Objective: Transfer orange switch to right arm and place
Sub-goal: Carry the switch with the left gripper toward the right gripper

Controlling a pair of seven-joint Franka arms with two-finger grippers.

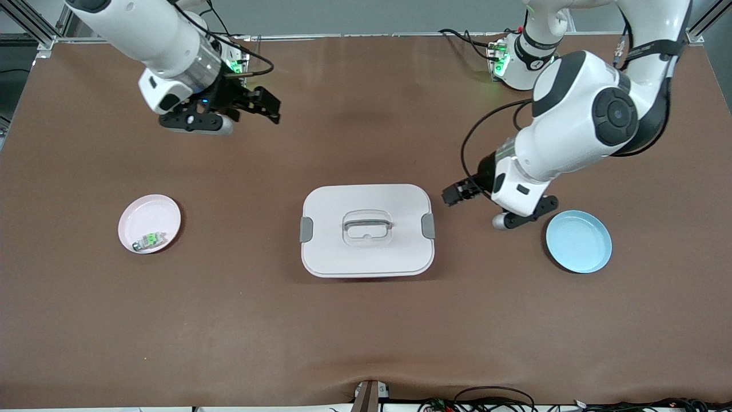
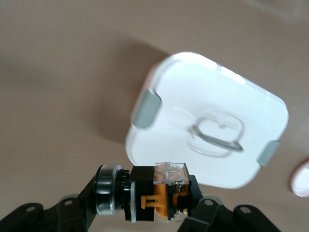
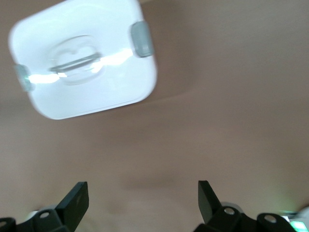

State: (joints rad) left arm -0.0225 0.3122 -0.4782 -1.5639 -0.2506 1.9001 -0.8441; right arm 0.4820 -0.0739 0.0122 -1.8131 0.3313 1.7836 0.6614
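The left pincer [image 2: 159, 212] clamps the orange switch [image 2: 161, 193] above the tabletop [image 1: 366, 332] beside the white lidded box [image 1: 366, 229], seemingly ready for handover, while the right pincer [image 1: 260, 109] hangs wide and empty toward its own end

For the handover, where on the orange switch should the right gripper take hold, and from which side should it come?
The left gripper is shut on the orange switch end to end, with one finger on the round silver collar end. The black and orange middle is free between the fingers, so that is probably the best part to grip. The open right gripper should come in across the switch's long axis at that free middle.
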